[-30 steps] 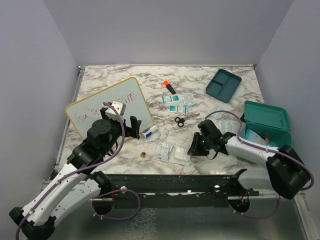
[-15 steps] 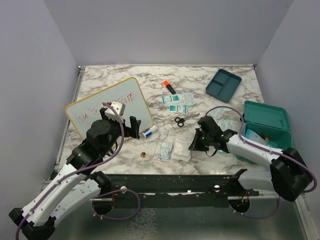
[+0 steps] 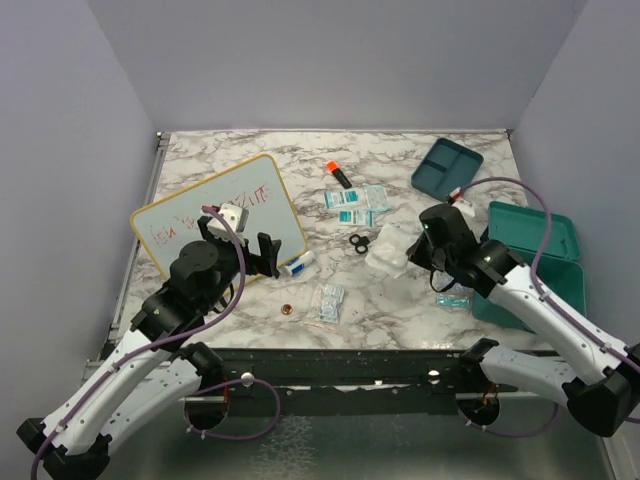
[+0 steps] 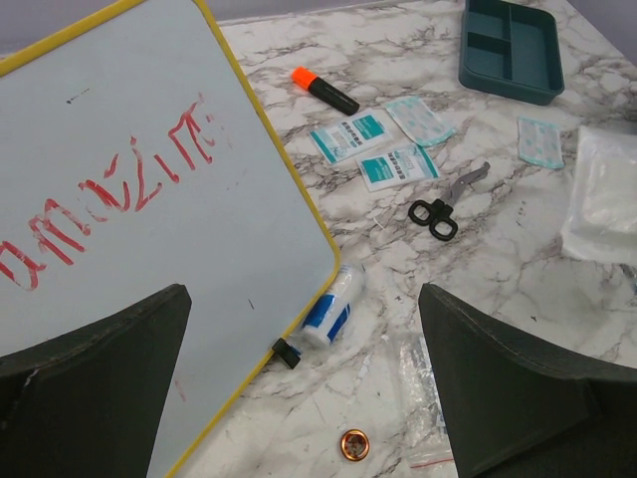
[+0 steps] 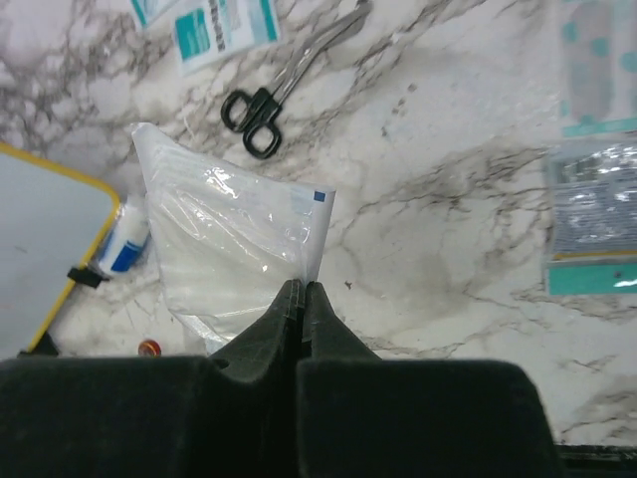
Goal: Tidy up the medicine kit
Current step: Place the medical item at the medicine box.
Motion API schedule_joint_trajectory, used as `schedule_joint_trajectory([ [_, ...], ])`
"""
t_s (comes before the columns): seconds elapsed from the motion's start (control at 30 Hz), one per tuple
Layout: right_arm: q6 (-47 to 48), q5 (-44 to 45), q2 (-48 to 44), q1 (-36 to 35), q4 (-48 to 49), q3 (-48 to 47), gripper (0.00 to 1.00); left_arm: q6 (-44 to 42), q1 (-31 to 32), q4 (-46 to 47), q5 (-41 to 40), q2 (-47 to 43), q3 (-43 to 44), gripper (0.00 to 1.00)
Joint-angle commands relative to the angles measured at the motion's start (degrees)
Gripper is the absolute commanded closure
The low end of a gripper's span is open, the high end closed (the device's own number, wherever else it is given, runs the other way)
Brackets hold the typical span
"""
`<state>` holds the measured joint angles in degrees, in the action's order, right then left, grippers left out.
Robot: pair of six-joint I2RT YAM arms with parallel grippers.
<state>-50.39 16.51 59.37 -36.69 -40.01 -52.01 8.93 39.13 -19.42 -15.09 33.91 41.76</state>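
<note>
Being clamped in the right gripper (image 3: 415, 247) is a clear plastic gauze pouch (image 3: 390, 250), at its 3 o'clock; the left gripper (image 4: 304, 299) is being held wide apart.

A red-scribbled, yellow-framed whiteboard (image 3: 265, 200) lies on the marble table (image 3: 250, 148), an orange-capped marker (image 3: 339, 174) near it.

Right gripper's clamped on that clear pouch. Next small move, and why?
Probably swing the clear plastic pouch of white gauze right, over the open teal hard-plastic case. The right gripper is shut on the pouch's edge, it looks lifted off the marble tabletop, and the case sits to its right.
</note>
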Motion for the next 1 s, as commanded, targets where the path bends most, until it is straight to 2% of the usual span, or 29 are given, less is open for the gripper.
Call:
schedule_joint_trajectory([
  [0.0,-6.79,18.23,-2.01,-0.16,-17.32,-7.81,1.00,-0.25,0.33,-0.36,-0.72,-0.76,-0.52,0.01],
  [0.27,-24.57,35.63,-0.19,-0.06,-41.99,-18.59,1.00,-0.20,0.28,-0.36,-0.24,-1.12,-0.45,0.01],
  [0.5,-20.75,37.45,-0.32,7.02,-42.48,-18.52,1.00,-0.01,0.33,-0.28,0.40,-1.60,-0.54,0.01],
  [0.67,-18.15,34.97,2.11,18.38,-41.13,-14.56,1.00,0.04,0.31,-0.18,1.01,-1.82,-0.45,0.01],
  [0.97,-16.68,39.03,2.69,30.18,-42.02,-11.90,1.00,0.05,0.26,-0.18,0.90,-2.68,-0.53,0.01],
])
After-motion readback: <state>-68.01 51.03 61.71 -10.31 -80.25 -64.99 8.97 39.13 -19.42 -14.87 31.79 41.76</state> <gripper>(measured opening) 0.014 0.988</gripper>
